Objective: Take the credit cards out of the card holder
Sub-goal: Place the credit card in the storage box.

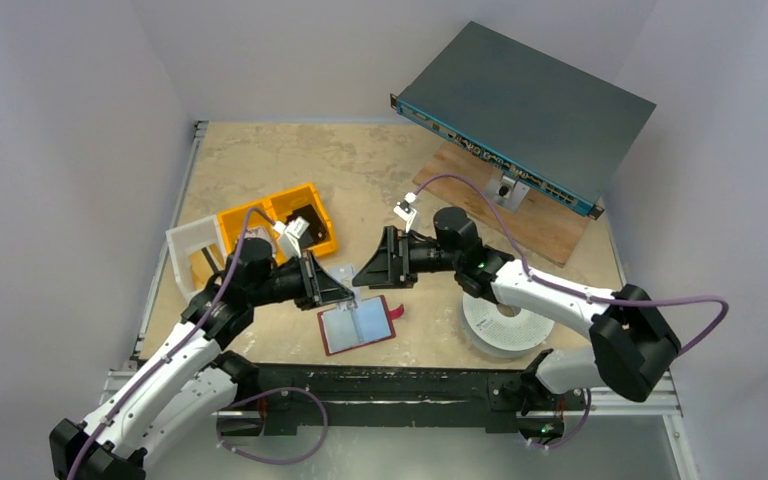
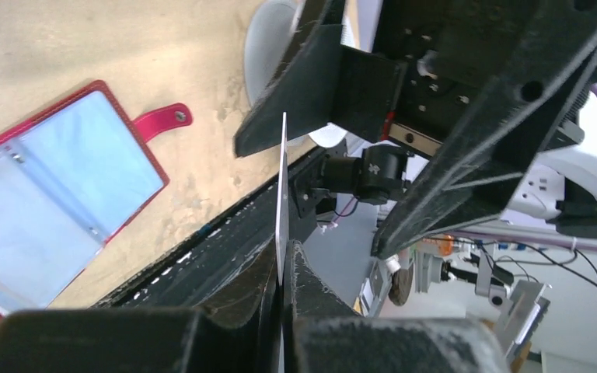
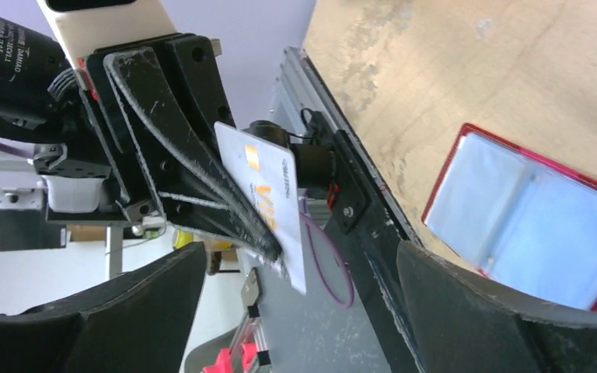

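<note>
Surface: pale wooden tabletop (image 1: pixel 360 170), walled in by plain white panels.
Left claw: left gripper (image 1: pixel 336 290) is pinched tight on one credit card (image 3: pixel 268 194), gripping it by one end so that most of the card sticks out past the fingertips.
Right claw: right gripper (image 1: pixel 365 272) stands with its jaws spread wide and holds nothing. It faces the left claw tip to tip, and the card's free end reaches in between its fingers.
Card holder: card holder (image 1: pixel 358 325) lies open and flat on the table, just below and between the two claws, with its snap tab toward the right claw's side.
Handling: the card looks light, thin, stiff and slick. It would likely slide out of a loose or corner-only pinch, and it can flex under side load.
Where to hold: across the flat faces, well in from the edge, pads square to the card.
Left wrist view only: shows the card edge-on as a thin line rising from the closed pads, so both faces are seen to be clamped.
Right wrist view only: shows the card's pale face with orange print, and the gap on either side of it.
Overhead only: shows how the claws sit above the wallet. Whether the card's tip touches a right finger I cannot tell.
</note>
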Robot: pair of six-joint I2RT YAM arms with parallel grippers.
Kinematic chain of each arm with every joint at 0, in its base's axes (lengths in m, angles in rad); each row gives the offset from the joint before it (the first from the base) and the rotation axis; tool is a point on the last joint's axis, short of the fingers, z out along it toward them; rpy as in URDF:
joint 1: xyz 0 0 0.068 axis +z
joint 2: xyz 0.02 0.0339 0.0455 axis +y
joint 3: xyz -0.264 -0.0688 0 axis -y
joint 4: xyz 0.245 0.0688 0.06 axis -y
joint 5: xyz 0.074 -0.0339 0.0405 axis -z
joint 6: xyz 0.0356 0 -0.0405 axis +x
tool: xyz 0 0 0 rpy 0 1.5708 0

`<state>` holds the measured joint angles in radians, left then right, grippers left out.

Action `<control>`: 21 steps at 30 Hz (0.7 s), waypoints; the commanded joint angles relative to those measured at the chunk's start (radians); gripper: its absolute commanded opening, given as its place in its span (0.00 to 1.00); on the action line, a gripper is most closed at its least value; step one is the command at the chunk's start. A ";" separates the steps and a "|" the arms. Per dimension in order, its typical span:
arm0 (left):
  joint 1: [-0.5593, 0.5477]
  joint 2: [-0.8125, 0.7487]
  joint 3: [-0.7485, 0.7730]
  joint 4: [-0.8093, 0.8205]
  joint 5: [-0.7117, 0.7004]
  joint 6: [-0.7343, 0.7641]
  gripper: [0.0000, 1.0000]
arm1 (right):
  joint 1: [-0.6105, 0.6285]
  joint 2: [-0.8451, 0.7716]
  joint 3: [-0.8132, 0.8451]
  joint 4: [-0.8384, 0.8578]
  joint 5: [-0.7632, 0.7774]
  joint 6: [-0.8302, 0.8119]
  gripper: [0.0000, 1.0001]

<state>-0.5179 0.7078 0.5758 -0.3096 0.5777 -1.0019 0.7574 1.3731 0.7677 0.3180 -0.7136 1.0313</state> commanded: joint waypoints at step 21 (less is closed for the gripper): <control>0.229 0.526 0.650 -0.785 -1.082 0.230 0.00 | 0.000 -0.174 0.088 -0.596 0.339 -0.368 0.99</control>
<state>-0.3550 1.1416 1.1313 -1.0565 -0.3584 -0.8631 0.7570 1.2415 0.8375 -0.2379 -0.3790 0.7219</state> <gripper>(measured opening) 0.006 0.987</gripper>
